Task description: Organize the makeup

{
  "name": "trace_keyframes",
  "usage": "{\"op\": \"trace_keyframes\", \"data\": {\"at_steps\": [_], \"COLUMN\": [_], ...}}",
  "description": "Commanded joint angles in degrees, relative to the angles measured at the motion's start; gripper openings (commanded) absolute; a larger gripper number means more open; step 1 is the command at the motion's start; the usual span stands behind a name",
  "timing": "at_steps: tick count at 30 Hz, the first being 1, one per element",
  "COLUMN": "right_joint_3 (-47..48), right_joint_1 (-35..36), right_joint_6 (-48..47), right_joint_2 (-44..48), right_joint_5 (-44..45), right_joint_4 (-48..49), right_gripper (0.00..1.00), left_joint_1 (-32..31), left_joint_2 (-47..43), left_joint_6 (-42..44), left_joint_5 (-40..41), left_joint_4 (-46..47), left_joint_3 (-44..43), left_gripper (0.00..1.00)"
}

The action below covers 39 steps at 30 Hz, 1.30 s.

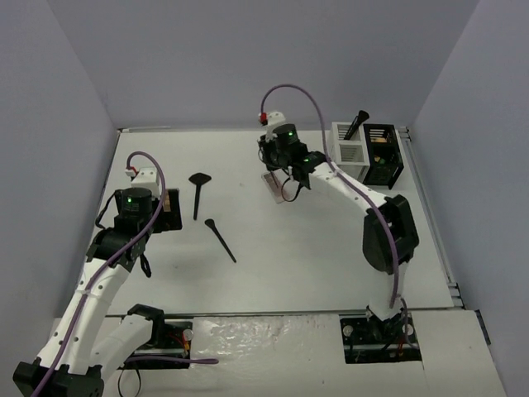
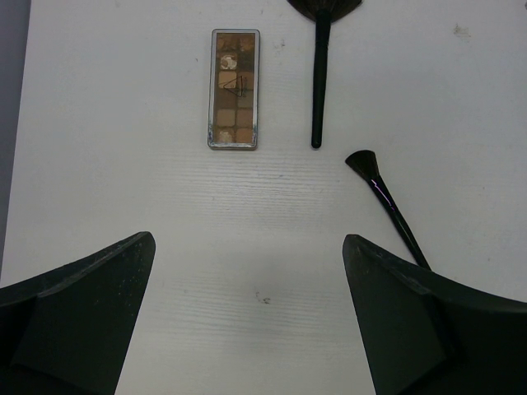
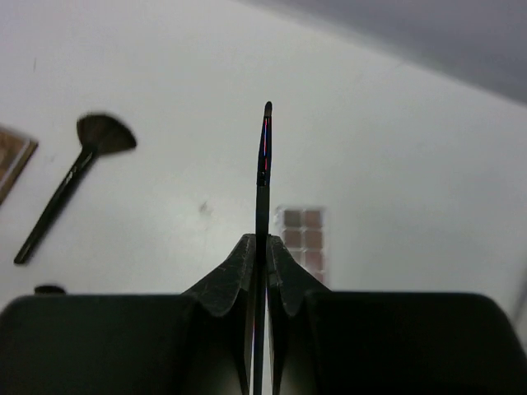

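From the top camera I see the right arm (image 1: 388,231) reaching out over mid-table. The white organizer (image 1: 347,153) and the black organizer (image 1: 383,155) stand side by side at the far right of the table (image 1: 331,265). Both lie to the right of that arm's wrist and near it, while the left arm (image 1: 107,273) is well apart from them. One dark brush (image 1: 357,124) stands tilted in the white organizer. Between the arms a fan brush (image 1: 198,192) and a small brush (image 1: 221,240) lie loose. Through the left wrist camera, the left tool (image 2: 249,243) hangs spread wide over bare table, holding and touching nothing. A brown palette (image 2: 234,89) lies ahead of it, its long axis pointing straight away from the fingers, and the fan brush lies parallel just to the palette's right. The small brush slants down toward the right-hand finger. Through the right wrist camera, the right tool (image 3: 262,247) is clamped tight on a slim brush (image 3: 265,156), which sticks straight out ahead between the fingers, in line with them — which end leads I cannot tell. A pink palette (image 3: 302,239) lies on the table beneath, just right of the brush. The organizers are outside this view. I judge that the next move turns on swinging this arm rightward to the white organizer, then tipping the wrist until the brush's long axis stands upright over a slot.
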<state>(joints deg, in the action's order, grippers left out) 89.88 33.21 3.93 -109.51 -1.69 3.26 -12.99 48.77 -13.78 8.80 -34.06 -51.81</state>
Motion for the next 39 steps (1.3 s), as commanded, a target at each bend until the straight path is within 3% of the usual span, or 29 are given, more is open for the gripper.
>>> {"op": "trace_keyframes", "data": {"at_steps": [1,9,15,26,34,36,39], "right_joint_3": [-4.39,-6.96,-5.12,4.3,3.96,1.23,-3.43], "right_joint_1": [-9.48,-24.75,-28.94,-31.12,-31.19,-31.08,-30.93], "right_joint_6": [-1.96,0.3,-0.15,0.05,0.29,0.24,-0.05], "right_joint_2": [10.38,9.26,1.28,-13.08,-15.59,-14.63,-11.22], "right_joint_5": [0.56,0.11,0.19,-1.43,-1.48,-1.79,-2.33], "right_joint_4": [18.49,38.94,50.42,53.94,53.87,53.89,53.88], "right_gripper": [0.0,0.0,0.0,0.0,0.0,0.05,0.24], "left_joint_1": [0.43,0.43,0.51,1.3,1.39,1.43,1.73], "left_joint_2": [0.1,0.72,1.49,2.56,2.49,2.25,1.52], "left_joint_6": [-0.56,-0.41,-0.2,-0.26,-0.37,-0.35,-0.36], "left_joint_5": [0.49,0.96,1.48,0.67,-0.1,-0.08,-0.09], "left_joint_4": [2.25,2.16,2.07,2.16,2.25,2.25,2.25], "left_joint_3": [-1.36,-1.45,-1.54,-1.71,-1.8,-1.8,-1.8], "left_gripper": [0.97,0.97,0.97,0.97,0.97,0.97,0.97]}}
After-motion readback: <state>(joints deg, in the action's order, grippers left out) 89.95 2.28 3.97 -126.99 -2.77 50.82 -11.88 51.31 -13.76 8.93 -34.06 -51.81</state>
